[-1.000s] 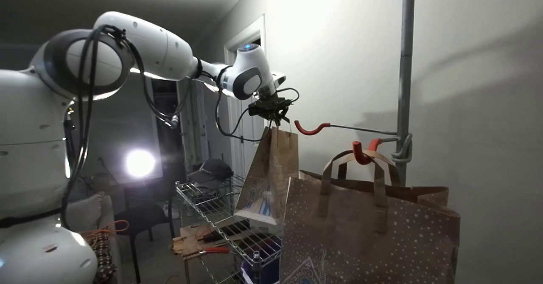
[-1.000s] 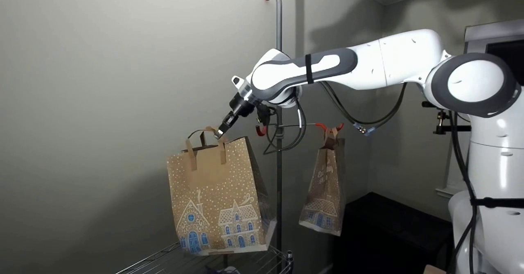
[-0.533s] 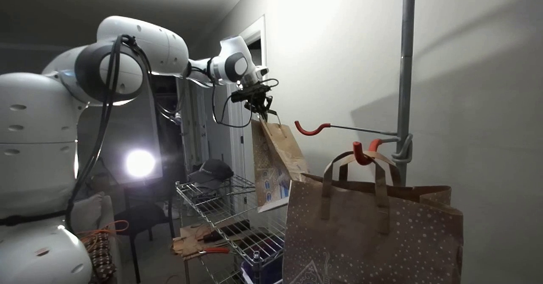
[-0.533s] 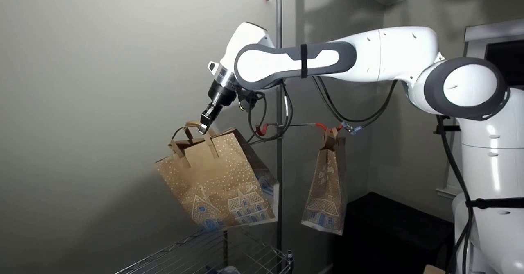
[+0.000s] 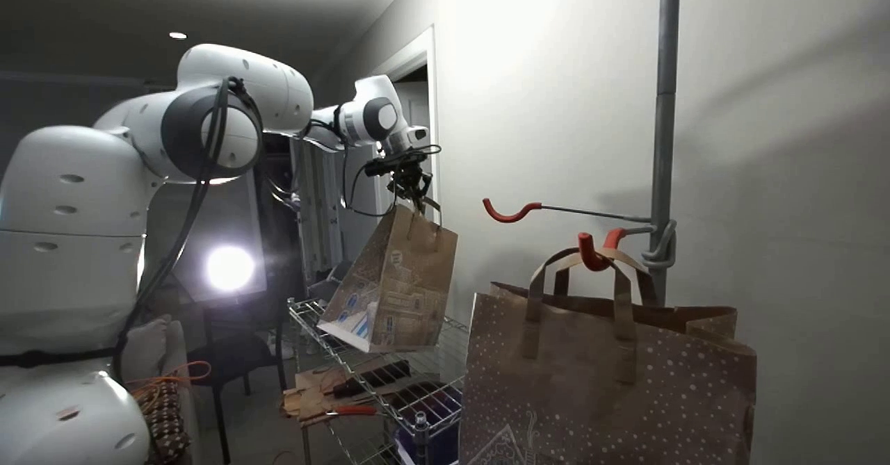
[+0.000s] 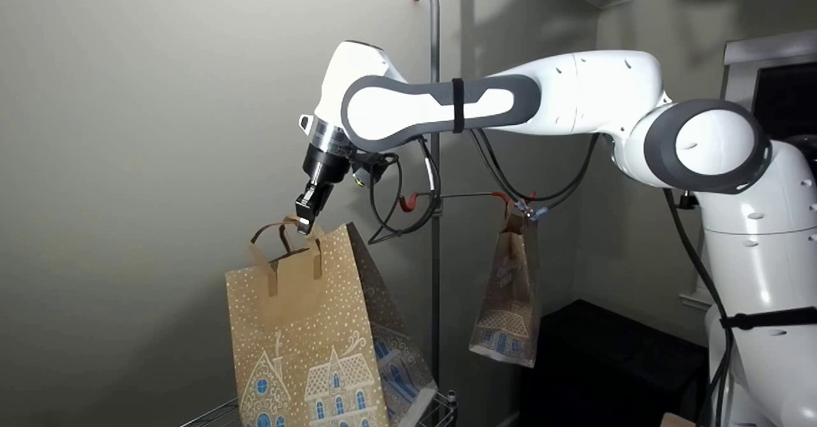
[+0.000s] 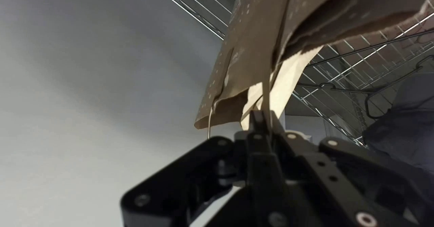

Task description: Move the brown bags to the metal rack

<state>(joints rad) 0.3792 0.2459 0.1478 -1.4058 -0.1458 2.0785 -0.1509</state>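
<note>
Compared with half a second ago, your arm point(image 6: 574, 95) is holding a little farther from the grey stand point(image 5: 666, 138), and the held brown bag point(image 6: 306, 331) is sinking lower in an exterior view, its base swinging away from the stand. Nearest to you, in an exterior view, the other brown bag point(image 5: 605, 388) is hanging with its handles point(image 5: 539, 291) looped over a red-covered hook point(image 5: 591, 253); white dots are covering its side. A longer hook point(image 5: 511, 216), also red at its end, is reaching out from the same stand. Past these, your gripper point(image 7: 267, 120) is pointing downward; in the wrist view its fingers point(image 7: 257, 118) are standing nearly together, pinching a paper handle point(image 7: 266, 98) of the held bag between them. That bag is hanging at a slant over the metal rack point(image 5: 427, 402), hiding part of its top wire shelf; whether its base is touching the wires, you cannot tell. Blue-windowed houses are decorating it in both exterior views. Farther back, a red-handled tool point(image 5: 353, 410) is lying near some cardboard point(image 5: 306, 395). Deeper in the room, a dark chair point(image 5: 229, 364) is standing near a glaring white light point(image 5: 230, 267).
</note>
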